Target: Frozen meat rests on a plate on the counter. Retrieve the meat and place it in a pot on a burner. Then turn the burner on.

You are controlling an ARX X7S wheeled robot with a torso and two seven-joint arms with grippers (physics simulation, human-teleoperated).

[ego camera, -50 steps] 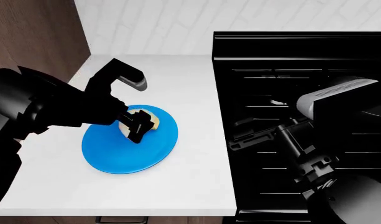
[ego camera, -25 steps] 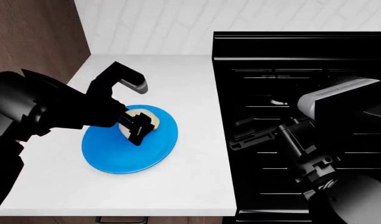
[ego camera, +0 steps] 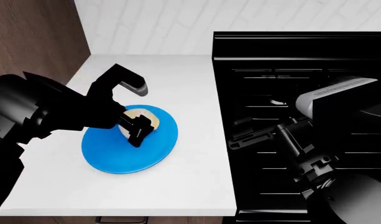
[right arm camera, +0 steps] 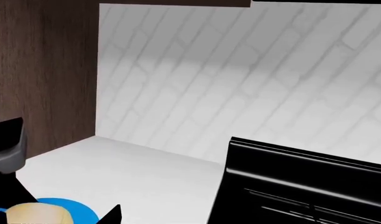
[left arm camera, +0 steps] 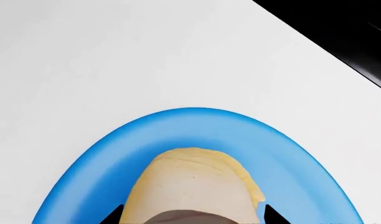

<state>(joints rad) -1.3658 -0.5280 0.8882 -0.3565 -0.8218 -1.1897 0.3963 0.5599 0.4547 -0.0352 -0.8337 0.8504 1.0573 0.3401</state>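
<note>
The frozen meat (ego camera: 145, 116), a pale cream-yellow lump, lies on the blue plate (ego camera: 128, 154) on the white counter (ego camera: 177, 79). My left gripper (ego camera: 136, 127) is open, with its jaws on either side of the meat and its tips down at the plate. In the left wrist view the meat (left arm camera: 190, 182) fills the space between the two dark fingertips (left arm camera: 115, 215), with the plate rim (left arm camera: 203, 115) beyond it. My right gripper (ego camera: 238, 134) hangs open and empty over the black stove (ego camera: 290, 56). I cannot make out the pot on the dark stove.
A brown wooden panel (ego camera: 35, 32) stands at the counter's left. A white tiled wall (ego camera: 177, 23) runs behind. The stove edge borders the counter on the right. The right wrist view shows the plate (right arm camera: 84, 211), the meat (right arm camera: 38, 214) and the stove back (right arm camera: 302, 158).
My left arm has shifted slightly, and its fingers sit a little further around the meat. The meat, the plate and the right arm have not visibly moved.
</note>
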